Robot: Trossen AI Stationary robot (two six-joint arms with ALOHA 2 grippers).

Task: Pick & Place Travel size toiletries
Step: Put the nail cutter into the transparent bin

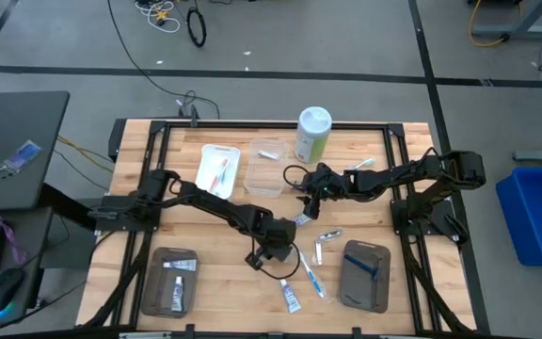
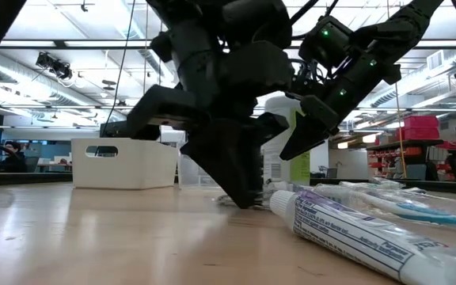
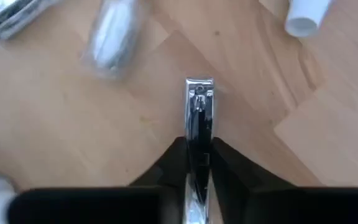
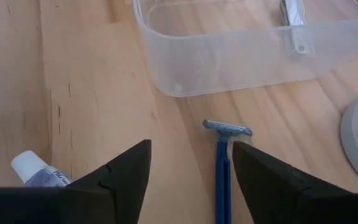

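Chrome metal nail clippers (image 3: pixel 198 124) sit pinched between the closed fingers of the left pincer (image 1: pixel 273 252), low over the wooden bench (image 1: pixel 224 273) near its middle. Just ahead of the right pincer (image 4: pixel 190 163), whose fingers gape wide, a blue plastic razor (image 4: pixel 223 163) lies flat on the boards, with a clear plastic tray (image 4: pixel 241 56) beyond it.

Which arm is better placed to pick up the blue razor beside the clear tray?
Right: the right gripper is open above the blue razor; the left gripper is shut on a silvery clipper.
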